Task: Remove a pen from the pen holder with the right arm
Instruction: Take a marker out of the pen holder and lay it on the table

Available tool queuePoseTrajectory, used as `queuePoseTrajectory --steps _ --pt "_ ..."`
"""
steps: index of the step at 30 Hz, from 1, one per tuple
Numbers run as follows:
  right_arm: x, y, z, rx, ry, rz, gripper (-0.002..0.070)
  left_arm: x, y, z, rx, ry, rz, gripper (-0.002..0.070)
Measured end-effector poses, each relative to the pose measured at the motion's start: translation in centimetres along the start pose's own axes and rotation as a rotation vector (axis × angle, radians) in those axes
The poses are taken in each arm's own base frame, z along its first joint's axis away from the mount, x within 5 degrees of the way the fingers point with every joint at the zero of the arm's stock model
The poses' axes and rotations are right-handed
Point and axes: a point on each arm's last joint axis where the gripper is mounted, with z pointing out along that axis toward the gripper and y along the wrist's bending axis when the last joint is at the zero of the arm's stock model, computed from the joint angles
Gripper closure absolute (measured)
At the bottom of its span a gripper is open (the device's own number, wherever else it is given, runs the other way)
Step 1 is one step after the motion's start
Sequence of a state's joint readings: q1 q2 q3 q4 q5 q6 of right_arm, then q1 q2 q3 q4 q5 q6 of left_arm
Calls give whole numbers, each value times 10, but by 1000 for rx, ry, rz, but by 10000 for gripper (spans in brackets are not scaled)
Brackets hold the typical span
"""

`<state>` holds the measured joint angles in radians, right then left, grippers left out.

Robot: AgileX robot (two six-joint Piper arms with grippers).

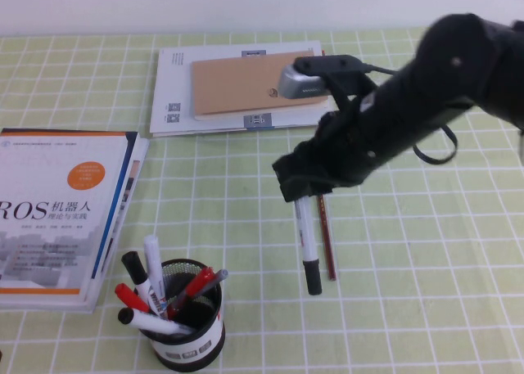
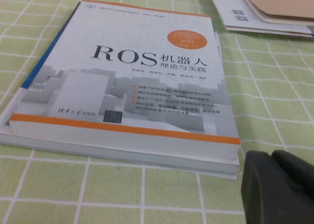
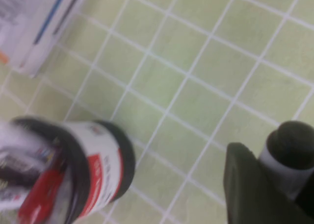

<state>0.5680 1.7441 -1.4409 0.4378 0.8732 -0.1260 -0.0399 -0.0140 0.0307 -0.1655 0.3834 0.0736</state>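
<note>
The right gripper (image 1: 304, 196), a matte black clamp at the end of a bulky black arm, hangs above the table's center with its jaws closed partway on a white marker (image 1: 306, 241). The marker is a smooth plastic cylinder with a black cap. Its barrel points toward 6 o'clock from the jaws, capped end lowest, clear of the pen holder (image 1: 190, 317). A thin dark-red pen (image 1: 327, 236) runs just beside the marker at its 3 o'clock side; whether it lies on the cloth or is also held cannot be told. The pen holder, a round black mesh cup with a glossy white-and-red label band, stands toward 7 o'clock from the right gripper, well apart from it, and bristles with several white, black and red markers. The tablecloth (image 1: 409, 308) is pale green with a white grid. A thick paperback ROS book (image 1: 57, 210) with a gray, white and orange cover lies flat at 9 o'clock. A kraft-brown notebook (image 1: 246, 83) rests on a white booklet (image 1: 176, 96) at 12 o'clock. The left gripper (image 2: 277, 187), rounded and black, sits low over the cloth beside the ROS book's corner; how far open it is cannot be told.
</note>
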Motion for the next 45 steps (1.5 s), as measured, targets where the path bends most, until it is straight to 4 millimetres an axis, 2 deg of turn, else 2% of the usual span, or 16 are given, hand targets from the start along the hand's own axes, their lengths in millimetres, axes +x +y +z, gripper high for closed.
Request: queuePoseTrajectory --steps 9,18,21,31,45 --pt "-38 -27 32 47 65 93 560 0 0 0 0 0 0 683" --pt "-44 -55 74 63 197 159 560 0 0 0 0 0 0 683" --pt "-44 -63 81 70 208 179 560 0 0 0 0 0 0 683" --pt "-45 -76 99 67 197 221 560 0 0 0 0 0 0 683" --pt "-50 -81 101 75 148 226 554 0 0 0 0 0 0 683"
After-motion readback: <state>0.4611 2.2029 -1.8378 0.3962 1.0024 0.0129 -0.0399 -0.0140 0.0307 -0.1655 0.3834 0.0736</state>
